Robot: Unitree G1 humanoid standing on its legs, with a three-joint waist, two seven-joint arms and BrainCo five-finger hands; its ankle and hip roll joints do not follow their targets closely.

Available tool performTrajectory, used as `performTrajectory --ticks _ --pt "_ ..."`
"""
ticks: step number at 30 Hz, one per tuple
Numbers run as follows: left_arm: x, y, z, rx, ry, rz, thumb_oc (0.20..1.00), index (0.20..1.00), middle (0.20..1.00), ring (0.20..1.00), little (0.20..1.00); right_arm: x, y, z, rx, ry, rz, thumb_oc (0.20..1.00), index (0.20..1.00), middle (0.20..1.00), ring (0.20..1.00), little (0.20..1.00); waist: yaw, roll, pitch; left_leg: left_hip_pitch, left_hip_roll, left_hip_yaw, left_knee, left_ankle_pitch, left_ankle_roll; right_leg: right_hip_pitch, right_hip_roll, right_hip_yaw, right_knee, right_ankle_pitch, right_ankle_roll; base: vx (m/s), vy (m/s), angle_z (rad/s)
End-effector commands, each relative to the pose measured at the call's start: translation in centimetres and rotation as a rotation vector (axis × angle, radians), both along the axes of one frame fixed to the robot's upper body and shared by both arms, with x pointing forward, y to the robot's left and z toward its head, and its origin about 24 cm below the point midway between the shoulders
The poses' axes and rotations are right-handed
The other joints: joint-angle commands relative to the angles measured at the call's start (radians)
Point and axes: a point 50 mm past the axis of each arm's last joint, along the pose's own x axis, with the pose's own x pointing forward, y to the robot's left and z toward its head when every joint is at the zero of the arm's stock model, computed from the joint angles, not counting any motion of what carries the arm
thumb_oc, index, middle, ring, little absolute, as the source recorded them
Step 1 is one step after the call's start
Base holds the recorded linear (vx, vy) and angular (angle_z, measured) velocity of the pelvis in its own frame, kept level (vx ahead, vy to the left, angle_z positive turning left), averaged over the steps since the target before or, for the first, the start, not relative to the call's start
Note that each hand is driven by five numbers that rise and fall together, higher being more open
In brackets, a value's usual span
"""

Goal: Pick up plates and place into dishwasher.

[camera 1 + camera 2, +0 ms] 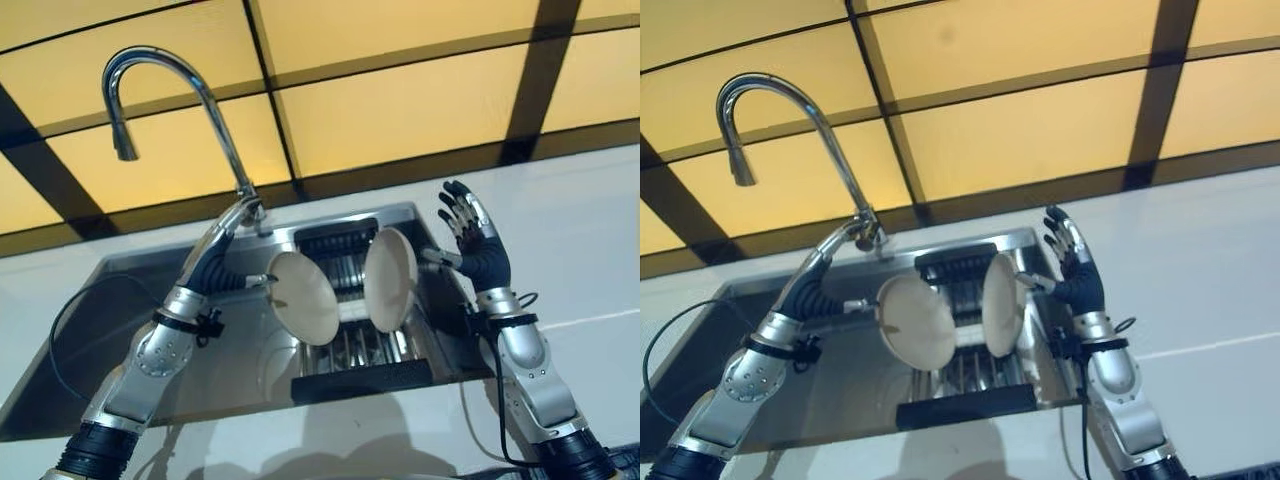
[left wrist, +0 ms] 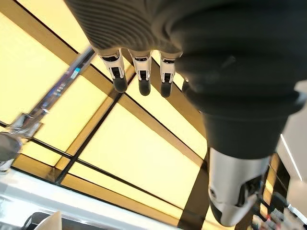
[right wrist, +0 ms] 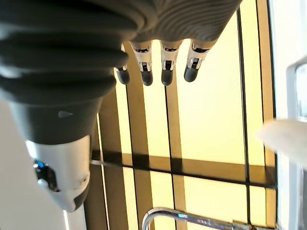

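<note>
- Fingers of the right hand point(image 1: 468, 228) are spreading straight and released above the sink's right edge, with the thumb reaching toward the right plate point(image 1: 390, 279); we are reading this as, at most, a light touch at the plate's rim, not a grasp.
- Fingers of the left hand point(image 1: 222, 262) are not resolving in the eye views. In the left wrist view they are extending straight toward the tiled wall point(image 2: 129, 143) with nothing between them, so we are treating this hand as released too.
- We are locating both plates on edge in the dish rack point(image 1: 360, 368) inside the stainless sink point(image 1: 120, 300): the left plate point(image 1: 303, 297) is leaning just beside the left hand, and the right plate is standing near the right thumb.
- Risk: neither plate is being gripped. We are judging that a sideways nudge from either hand could tip a plate against the other or out of the rack slots.
- Risk: the faucet point(image 1: 160, 90) is standing just behind the left hand, so any lift of that arm could strike it.
- Hidden: no dishwasher is appearing, so we cannot confirm the target.
- Hidden: contact between each thumb and its plate is too small to confirm.
- Hidden: the rack slots under the plates are obscured.
</note>
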Motion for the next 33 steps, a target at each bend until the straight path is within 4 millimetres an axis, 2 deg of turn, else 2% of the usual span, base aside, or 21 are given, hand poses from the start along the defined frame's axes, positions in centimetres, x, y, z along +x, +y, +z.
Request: performTrajectory --ticks 1,6,7,9,14,22,28,33 --pt "1.1 0.9 2.8 0.134 -0.152 0.005 1.000 1.000 1.000 1.000 1.000 -0.6 0.1 1.7 0.030 -0.083 0.021 1.000 1.000 1.000 1.000 1.000 -0.020 -0.099 -0.027 -0.033 -0.045 0.013 0.030 -0.097 0.018 0.048 -0.077 0.021 -0.126 0.027 0.118 0.05 0.025 -0.16" --pt "0.9 0.9 2.7 0.335 -0.215 -0.008 1.000 1.000 1.000 1.000 1.000 -0.6 -0.4 1.7 0.017 -0.062 0.022 1.000 1.000 1.000 1.000 1.000 -0.031 -0.095 -0.023 -0.031 -0.048 0.025 0.029 -0.098 0.019 0.042 -0.078 0.028 -0.126 0.032 0.122 0.05 0.031 -0.11" --pt "0.7 0.9 2.5 0.479 -0.267 -0.016 1.000 1.000 1.000 1.000 1.000 -0.6 -0.7 1.7 0.009 -0.056 0.026 1.000 1.000 1.000 1.000 1.000 -0.038 -0.091 -0.020 -0.030 -0.049 0.030 0.028 -0.098 0.019 0.039 -0.079 0.031 -0.125 0.034 0.124 0.07 0.052 -0.02" --pt "0.7 1.3 2.4 0.626 -0.294 -0.022 1.000 1.000 1.000 1.000 1.000 -0.6 -1.0 1.8 0.001 -0.049 0.030 1.000 1.000 1.000 1.000 1.000 -0.046 -0.086 -0.017 -0.027 -0.051 0.034 0.025 -0.098 0.020 0.039 -0.080 0.035 -0.128 0.037 0.127 0.05 0.048 -0.01" --pt "0.8 2.3 3.2 0.663 -0.290 -0.006 1.000 1.000 1.000 1.000 1.000 -0.6 -1.5 1.7 -0.012 -0.038 0.029 1.000 1.000 1.000 1.000 1.000 -0.050 -0.080 -0.009 -0.028 -0.053 0.041 0.025 -0.097 0.021 0.040 -0.083 0.033 -0.132 0.040 0.130 0.03 0.033 -0.03" --pt "0.9 2.9 3.1 0.661 -0.306 0.037 1.000 1.000 1.000 1.000 1.000 -0.6 -1.6 1.5 -0.001 -0.035 0.023 1.000 1.000 1.000 1.000 1.000 -0.036 -0.085 -0.021 -0.031 -0.054 0.035 0.017 -0.092 0.022 0.042 -0.085 0.020 -0.135 0.038 0.134 0.01 0.001 -0.04" --pt "1.0 4.2 4.0 0.623 -0.327 0.114 1.000 1.000 1.000 1.000 1.000 -0.5 -1.7 1.6 0.007 -0.042 0.026 1.000 1.000 1.000 1.000 1.000 -0.024 -0.088 -0.035 -0.038 -0.053 0.027 0.019 -0.090 0.021 0.039 -0.086 0.011 -0.132 0.036 0.136 0.00 -0.001 0.01" --pt "0.9 5.0 4.7 0.657 -0.346 0.154 1.000 1.000 1.000 1.000 1.000 -0.5 -2.0 1.9 0.014 -0.043 0.025 1.000 1.000 1.000 1.000 1.000 -0.019 -0.089 -0.045 -0.046 -0.051 0.025 0.022 -0.088 0.018 0.034 -0.087 0.006 -0.129 0.036 0.137 -0.01 -0.005 0.04"
